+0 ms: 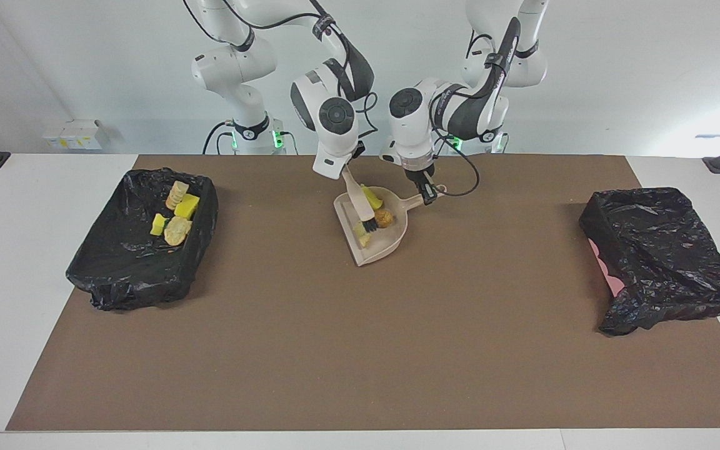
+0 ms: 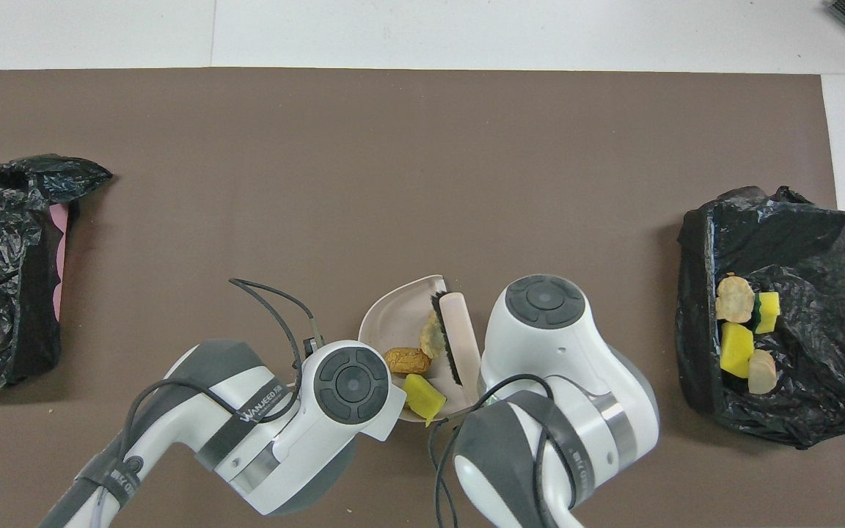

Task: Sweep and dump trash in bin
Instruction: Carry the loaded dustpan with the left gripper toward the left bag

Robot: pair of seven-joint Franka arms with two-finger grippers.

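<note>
Beige dustpan (image 1: 377, 232) handle is clamped in the left tool (image 1: 427, 194); right tool (image 1: 349, 177) grips the brush (image 1: 360, 205).

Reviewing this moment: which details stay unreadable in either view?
- Left tool on the dustpan handle: overhead view, its own wrist covers it.
- Right tool on the brush: overhead view, the arm hides the grip.
- Scraps under the brush: exact count unclear, bristles cover some.
- Bin at the left arm's end: its inside is not visible in either view; cut by the overhead edge.
</note>
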